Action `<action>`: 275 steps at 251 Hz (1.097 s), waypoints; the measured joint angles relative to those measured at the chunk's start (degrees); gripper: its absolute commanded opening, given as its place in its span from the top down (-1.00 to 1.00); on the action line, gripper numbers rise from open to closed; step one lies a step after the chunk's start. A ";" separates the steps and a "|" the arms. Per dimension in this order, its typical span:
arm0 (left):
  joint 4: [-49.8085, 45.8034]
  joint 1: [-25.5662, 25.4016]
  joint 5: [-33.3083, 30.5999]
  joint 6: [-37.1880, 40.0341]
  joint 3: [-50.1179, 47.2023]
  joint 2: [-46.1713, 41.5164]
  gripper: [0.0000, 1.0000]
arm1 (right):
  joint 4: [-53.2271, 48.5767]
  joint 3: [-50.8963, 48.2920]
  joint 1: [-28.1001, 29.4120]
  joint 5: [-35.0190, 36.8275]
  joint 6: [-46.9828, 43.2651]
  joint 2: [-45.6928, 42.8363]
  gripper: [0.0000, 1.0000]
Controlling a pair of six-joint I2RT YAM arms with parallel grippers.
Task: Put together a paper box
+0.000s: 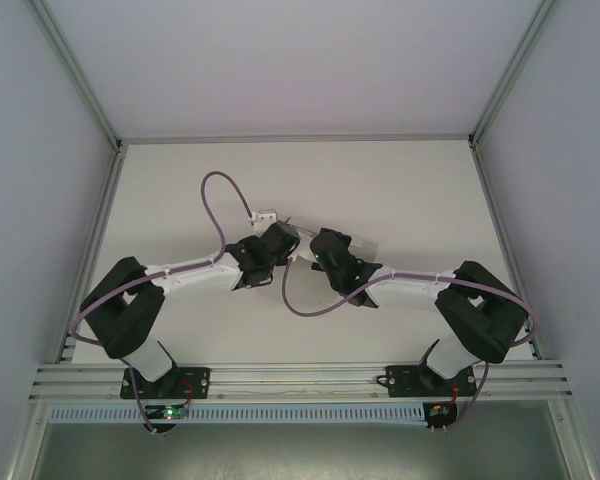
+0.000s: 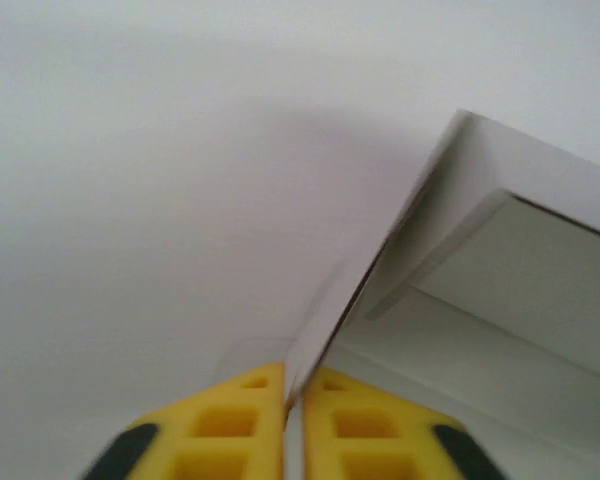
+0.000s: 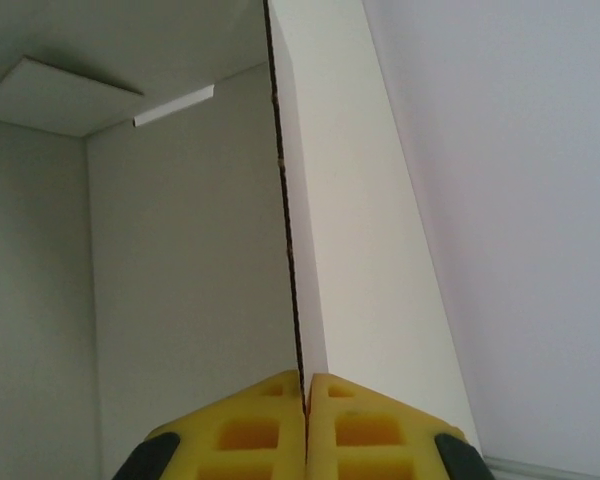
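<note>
The left arm (image 1: 180,280) and right arm (image 1: 420,285) pair bulky black joint housings with white links. A purple cable (image 1: 215,200) loops along each. The left tool (image 2: 293,388) and right tool (image 3: 305,382) have yellow fingers (image 2: 225,425) with square pockets and black side pads.

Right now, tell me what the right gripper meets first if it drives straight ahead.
The paper box: the right gripper is shut on a wall's edge, so going on would likely ride deeper onto that wall.

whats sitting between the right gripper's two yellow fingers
A thin wall of the white thin paperboard box, seen edge-on in the right wrist view, is clamped between the fingers of the right gripper; no gap shows beside it.
</note>
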 measured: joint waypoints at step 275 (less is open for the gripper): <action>18.34 8.41 19.23 12.57 -9.73 -1.79 0.61 | -1.22 0.02 0.33 -4.66 0.22 -1.38 1.00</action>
